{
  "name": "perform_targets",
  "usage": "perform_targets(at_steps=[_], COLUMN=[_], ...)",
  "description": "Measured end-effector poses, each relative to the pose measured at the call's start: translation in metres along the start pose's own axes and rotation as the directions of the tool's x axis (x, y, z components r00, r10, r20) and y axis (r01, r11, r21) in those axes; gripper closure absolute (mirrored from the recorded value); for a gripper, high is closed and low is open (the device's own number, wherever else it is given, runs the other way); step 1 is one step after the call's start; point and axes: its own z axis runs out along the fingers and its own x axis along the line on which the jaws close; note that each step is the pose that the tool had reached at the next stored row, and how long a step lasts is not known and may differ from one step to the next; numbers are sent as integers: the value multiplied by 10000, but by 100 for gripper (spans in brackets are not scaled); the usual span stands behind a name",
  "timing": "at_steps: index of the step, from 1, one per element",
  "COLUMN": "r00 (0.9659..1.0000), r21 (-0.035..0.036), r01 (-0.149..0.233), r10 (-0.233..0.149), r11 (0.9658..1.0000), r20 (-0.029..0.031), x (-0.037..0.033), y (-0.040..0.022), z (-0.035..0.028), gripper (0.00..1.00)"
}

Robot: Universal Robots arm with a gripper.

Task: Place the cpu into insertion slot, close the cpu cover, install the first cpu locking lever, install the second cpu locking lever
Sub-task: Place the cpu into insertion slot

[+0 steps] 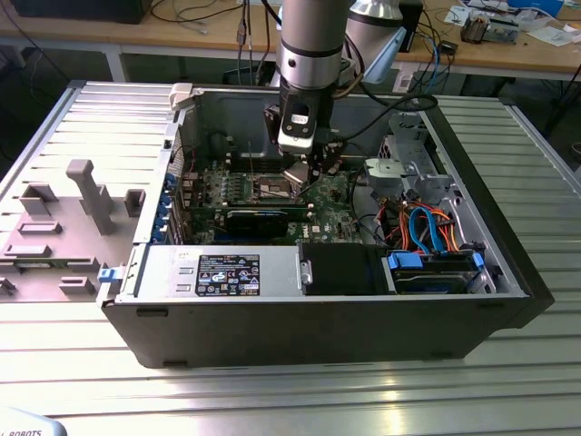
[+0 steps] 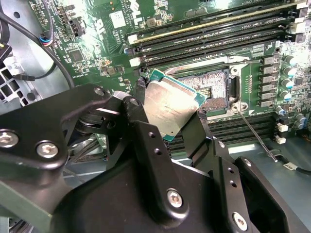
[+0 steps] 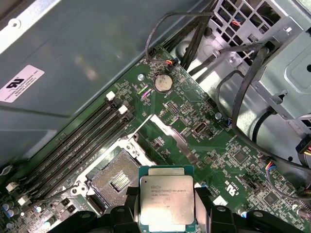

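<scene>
Open computer case point(image 1: 300, 331) fills my screen, with the arm point(image 1: 313, 36) reaching down into it over the green circuit board point(image 3: 233, 160). My gripper point(image 2: 171, 108) is clamped on the cpu point(image 3: 166, 201) by two opposite edges. The chip is tilted, hanging just above and beside the insertion slot point(image 3: 116, 177), not touching it. The slot's bare, contacts showing. The cpu cover point(image 3: 177, 141) looks swung up off it, and a thin lever rod point(image 2: 255, 131) stands free alongside. I reckon we're on step one, the placement. To my eye it calls for levelling the chip and squaring it to the socket.
</scene>
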Motion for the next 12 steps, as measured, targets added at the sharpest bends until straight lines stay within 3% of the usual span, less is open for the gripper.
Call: perform_targets(at_steps=[12], r00=[9999], r21=[-2], r01=[-145], r10=[145], r11=[9999], r20=[7], x=[0], y=[0], z=[4], gripper=[46])
